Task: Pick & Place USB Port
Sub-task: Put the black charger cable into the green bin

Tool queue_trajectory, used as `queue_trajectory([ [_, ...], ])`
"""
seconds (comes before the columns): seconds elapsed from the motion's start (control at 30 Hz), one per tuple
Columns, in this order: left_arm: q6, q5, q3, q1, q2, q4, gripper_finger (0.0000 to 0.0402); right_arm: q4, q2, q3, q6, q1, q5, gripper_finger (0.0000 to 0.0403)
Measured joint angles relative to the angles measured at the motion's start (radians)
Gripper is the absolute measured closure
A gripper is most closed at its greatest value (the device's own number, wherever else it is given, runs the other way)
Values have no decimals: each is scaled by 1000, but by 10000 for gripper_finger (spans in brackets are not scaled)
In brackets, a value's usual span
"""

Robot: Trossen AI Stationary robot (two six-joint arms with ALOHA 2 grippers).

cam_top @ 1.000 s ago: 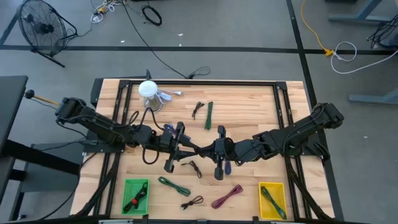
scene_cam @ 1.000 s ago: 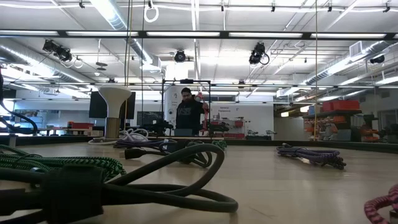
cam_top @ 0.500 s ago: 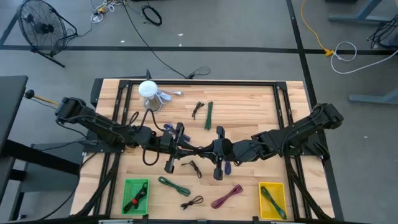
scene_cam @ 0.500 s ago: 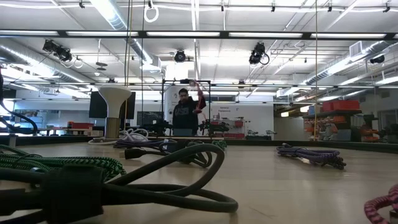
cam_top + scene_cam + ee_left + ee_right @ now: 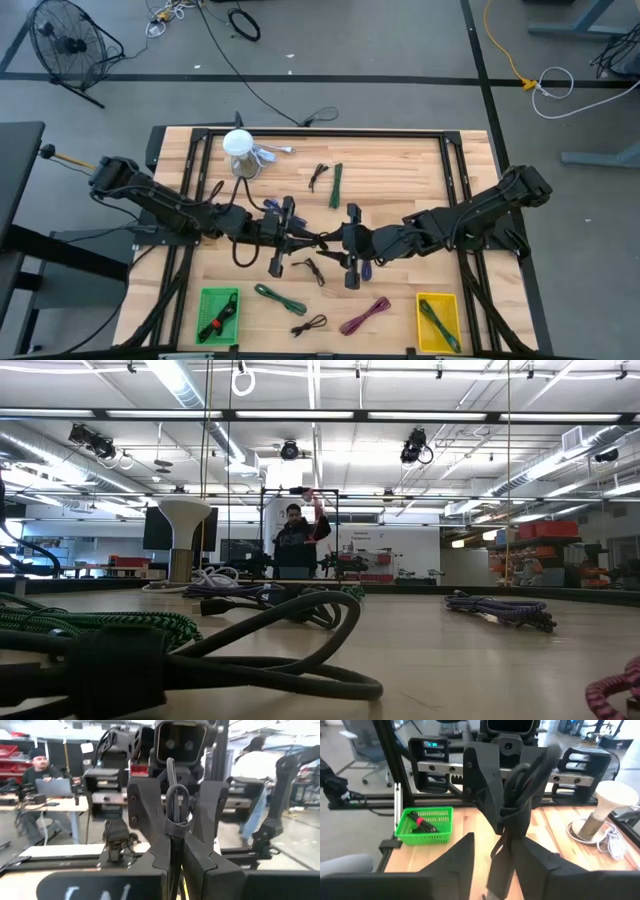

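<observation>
Mid-desk, the left gripper has its jaws pinching a black cable; facing it, the right gripper jaws are spread.

left pincer and right pincer meeting mid-table, black cable between them

Even, bright overhead light in the high view; the table reads clear, with only soft, short shadows under the arms. In the low view the ceiling lights glare white — the room behind is sharp, while the nearest cable is dark and soft. The left wrist view is blurred throughout, washed out at the window side. The right wrist view is sharper on the green bin, with its own fingers out of focus.
</observation>
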Motion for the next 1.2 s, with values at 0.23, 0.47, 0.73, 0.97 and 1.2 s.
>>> queue_trajectory([
  [0.23, -13, -112, -1, -45, -21, -105, 376, -103, -32, 0, 47, 2, 8, 224],
  [0.47, -149, -230, 0, -141, -106, -330, 377, -241, -46, 0, 131, 4, 50, 218],
  [0.73, -531, -454, 0, -415, -182, -702, 377, -381, -49, 0, 256, 4, 151, 218],
  [0.97, -941, -555, 0, -691, -185, -880, 377, -415, -49, 0, 312, 4, 176, 217],
  [1.2, -1367, -574, -2, -889, -175, -1004, 377, -415, -49, 0, 315, 4, 176, 217],
])
